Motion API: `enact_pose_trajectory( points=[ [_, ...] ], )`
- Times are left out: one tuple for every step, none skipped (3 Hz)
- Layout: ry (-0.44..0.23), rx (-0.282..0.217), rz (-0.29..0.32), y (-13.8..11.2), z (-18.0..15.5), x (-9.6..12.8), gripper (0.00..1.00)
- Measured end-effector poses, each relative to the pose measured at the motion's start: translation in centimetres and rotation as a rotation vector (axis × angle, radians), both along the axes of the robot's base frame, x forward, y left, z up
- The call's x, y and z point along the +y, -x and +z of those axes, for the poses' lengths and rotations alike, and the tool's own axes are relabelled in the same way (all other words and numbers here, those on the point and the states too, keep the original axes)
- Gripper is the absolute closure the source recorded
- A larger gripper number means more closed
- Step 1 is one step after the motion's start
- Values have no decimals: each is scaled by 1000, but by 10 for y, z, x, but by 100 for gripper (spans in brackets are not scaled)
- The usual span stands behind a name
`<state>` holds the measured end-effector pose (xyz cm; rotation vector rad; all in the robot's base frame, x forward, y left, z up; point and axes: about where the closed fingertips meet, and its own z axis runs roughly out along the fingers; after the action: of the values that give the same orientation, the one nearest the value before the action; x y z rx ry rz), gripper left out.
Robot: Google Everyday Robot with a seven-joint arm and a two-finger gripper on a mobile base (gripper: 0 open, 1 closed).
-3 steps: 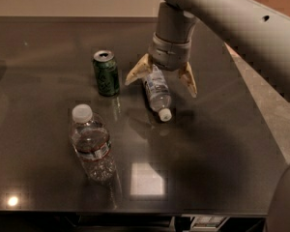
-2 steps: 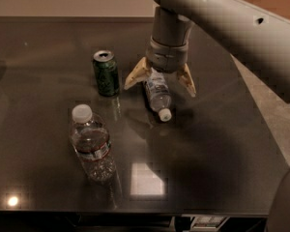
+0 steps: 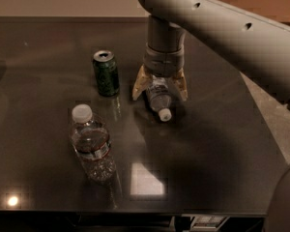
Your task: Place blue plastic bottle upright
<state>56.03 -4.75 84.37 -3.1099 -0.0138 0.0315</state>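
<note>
The blue plastic bottle (image 3: 158, 96) lies on its side on the dark table (image 3: 217, 144), right of centre, with its white cap (image 3: 165, 114) pointing toward the front. My gripper (image 3: 159, 92) reaches down from above and straddles the bottle. One tan finger (image 3: 138, 87) is on its left and the other (image 3: 182, 88) on its right. The fingers stand open, close to the bottle's sides, and the bottle rests on the table.
A green drink can (image 3: 106, 73) stands upright just left of the gripper. A wider crinkled clear bottle with a white cap (image 3: 91, 144) stands at the front left. My arm (image 3: 222, 28) comes in from the upper right. The table's right edge borders a pale floor (image 3: 268, 105).
The gripper has come lower over the lying bottle and its fingers now sit closer to the bottle's sides. The bottle, can and wide bottle have not moved.
</note>
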Motion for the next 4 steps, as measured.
enact_pose_trajectory(
  points=[
    [20,-1,3,-1,-2,-1,45],
    [30,-1,4,-2,-3,-1,68],
    [-30,5,-113,-3,14,-1,92],
    [-146,25,-319,-1,45,0,100]
  ],
)
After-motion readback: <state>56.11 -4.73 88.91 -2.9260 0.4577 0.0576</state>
